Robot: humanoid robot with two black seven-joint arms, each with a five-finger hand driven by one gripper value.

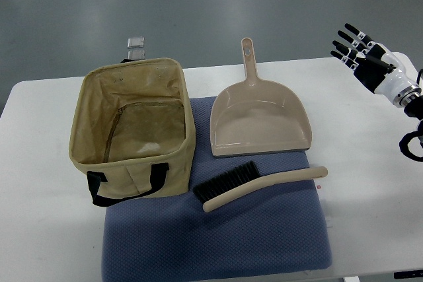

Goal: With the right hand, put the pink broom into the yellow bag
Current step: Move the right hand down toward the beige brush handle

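Observation:
The broom [264, 183] is a pale beige-pink hand brush with black bristles at its left end, lying flat on the blue mat [264, 236] just in front of a matching dustpan [259, 121]. The yellow bag [168, 74] stands open-topped and empty on the left, black handles at its front. My right hand [362, 49] hovers at the upper right over the white table, fingers spread and holding nothing, well apart from the broom. The left arm does not show.
The white table [370, 163] carries the mat, bag and dustpan. A small clear clip-like object [136, 46] sits behind the bag at the table's far edge. Grey floor lies beyond.

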